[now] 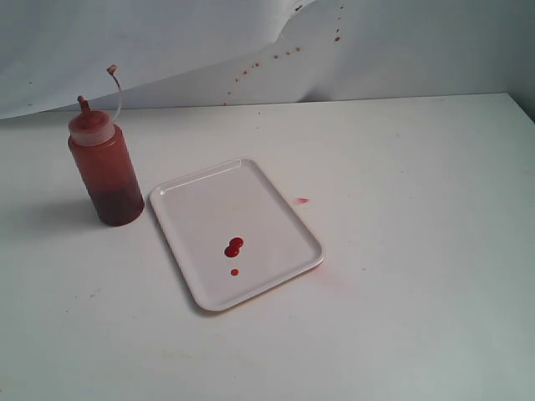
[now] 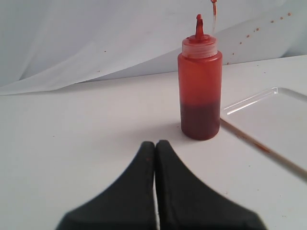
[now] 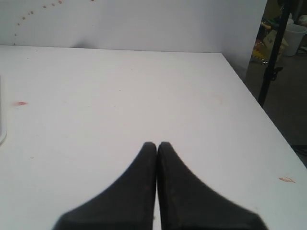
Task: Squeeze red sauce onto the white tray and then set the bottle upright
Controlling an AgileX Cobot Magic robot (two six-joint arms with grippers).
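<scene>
Left gripper (image 2: 155, 143) jaws pressed together, holding nothing; bottle (image 2: 200, 96) upright on table (image 2: 72, 143) just ahead, close beside white tray (image 1: 209, 209); red sauce (image 1: 234, 246) drops near tray's middle; right gripper (image 3: 157, 144) likewise closed, empty, apart from tray.

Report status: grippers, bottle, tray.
Left gripper and right gripper shut, empty. Bottle upright beside white tray; red sauce on it. Nothing blocking.

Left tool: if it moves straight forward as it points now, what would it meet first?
Probably nothing near: the shut left tool aims just beside the upright bottle, over the table toward the white backdrop sheet. Depth is unclear; its wider body might brush the bottle.
</scene>
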